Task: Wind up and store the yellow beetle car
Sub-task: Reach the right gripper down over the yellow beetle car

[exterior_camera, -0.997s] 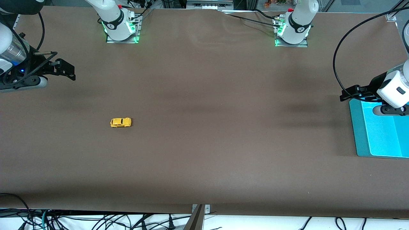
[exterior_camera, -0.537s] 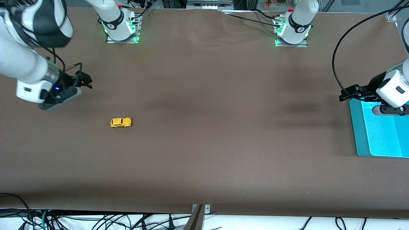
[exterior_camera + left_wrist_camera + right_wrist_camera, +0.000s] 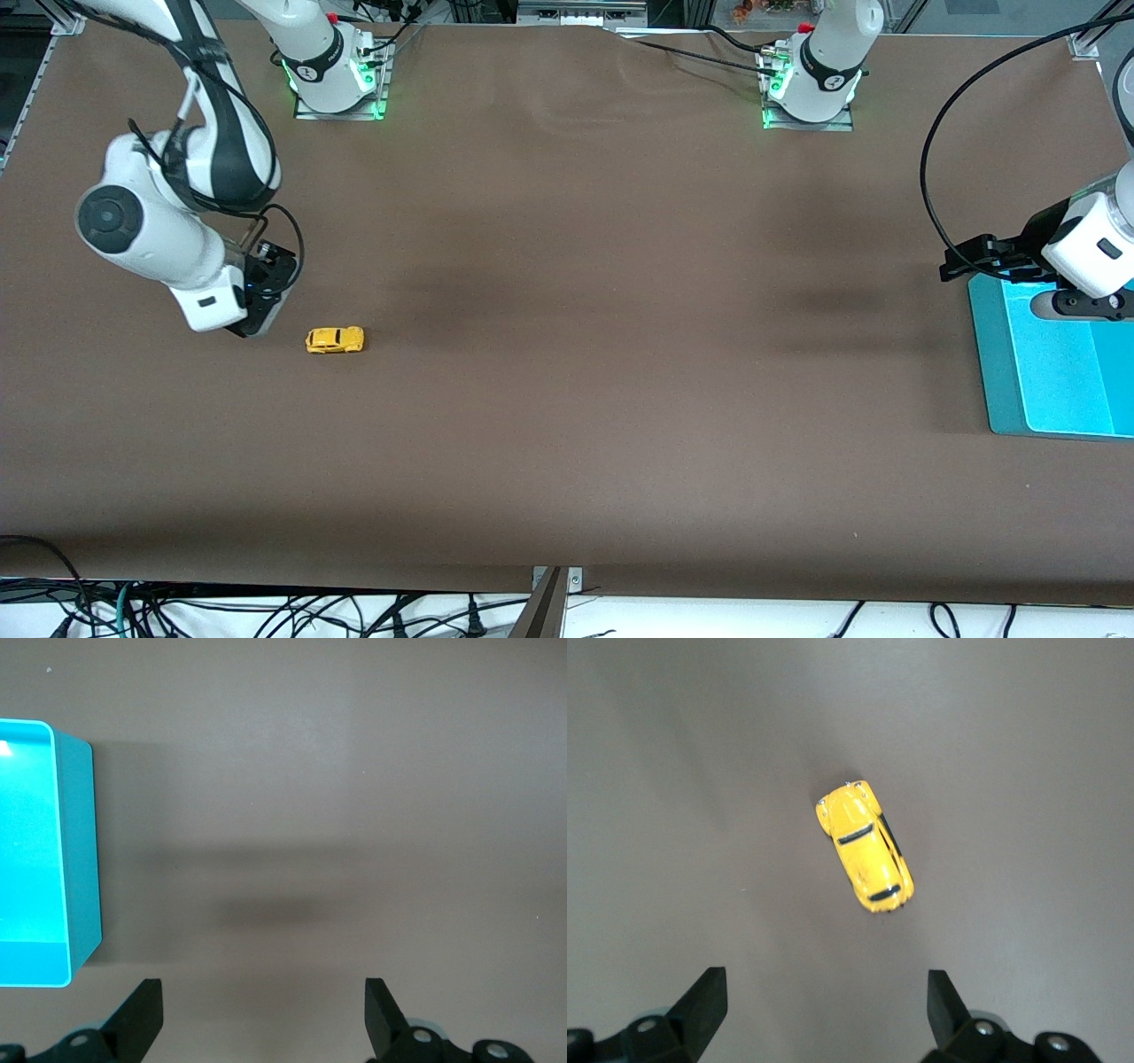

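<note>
The yellow beetle car (image 3: 335, 339) stands on its wheels on the brown table, toward the right arm's end. It also shows whole in the right wrist view as the yellow beetle car (image 3: 865, 846), lying at a slant with bare table around it. My right gripper (image 3: 258, 317) hangs well above the table beside the car, toward the table's end, not touching it. In its wrist view the right gripper (image 3: 824, 1010) is open and holds nothing. My left gripper (image 3: 961, 262) waits by a corner of the teal tray, and the left gripper (image 3: 263, 1019) is open with bare table below.
A teal tray (image 3: 997, 372) sits at the left arm's end of the table, seen as the teal tray (image 3: 80, 859) in the left wrist view. Both arm bases stand along the table's edge farthest from the front camera. Cables hang below the edge nearest it.
My right arm has swung in from the table's end and come down beside the car, wrist now pointing at the table. The car and the left arm have not moved.
</note>
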You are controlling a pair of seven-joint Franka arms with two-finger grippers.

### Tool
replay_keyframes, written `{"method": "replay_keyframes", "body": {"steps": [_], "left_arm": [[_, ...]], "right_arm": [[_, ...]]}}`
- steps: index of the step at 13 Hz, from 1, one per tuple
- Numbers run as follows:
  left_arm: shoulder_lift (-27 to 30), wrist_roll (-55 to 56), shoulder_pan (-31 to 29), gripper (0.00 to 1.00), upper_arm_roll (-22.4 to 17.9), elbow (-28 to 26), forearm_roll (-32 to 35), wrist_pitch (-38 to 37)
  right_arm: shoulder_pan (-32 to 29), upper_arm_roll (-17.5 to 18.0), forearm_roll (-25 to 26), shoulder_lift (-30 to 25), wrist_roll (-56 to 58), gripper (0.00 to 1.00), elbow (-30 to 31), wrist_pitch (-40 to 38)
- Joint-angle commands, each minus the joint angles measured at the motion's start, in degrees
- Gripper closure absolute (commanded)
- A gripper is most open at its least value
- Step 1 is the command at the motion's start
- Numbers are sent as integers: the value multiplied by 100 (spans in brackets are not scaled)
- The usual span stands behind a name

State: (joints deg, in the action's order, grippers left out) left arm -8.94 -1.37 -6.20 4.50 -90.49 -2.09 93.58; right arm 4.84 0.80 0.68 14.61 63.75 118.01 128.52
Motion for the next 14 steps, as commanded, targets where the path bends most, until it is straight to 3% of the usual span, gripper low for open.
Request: {"method": "replay_keyframes", "body": {"steps": [1,6,14], "left_arm": [[-81,-3,23,0,7,172,86,-68],[-81,-12,5,0,7,172,86,-77],[-81,-12,14,0,7,172,86,-77]], "right_arm": [[0,60,55,233,803,0,231,663],[0,253,29,902,1104,1,240,1613],[0,377,3,1131,1939,4,213,2203]]}}
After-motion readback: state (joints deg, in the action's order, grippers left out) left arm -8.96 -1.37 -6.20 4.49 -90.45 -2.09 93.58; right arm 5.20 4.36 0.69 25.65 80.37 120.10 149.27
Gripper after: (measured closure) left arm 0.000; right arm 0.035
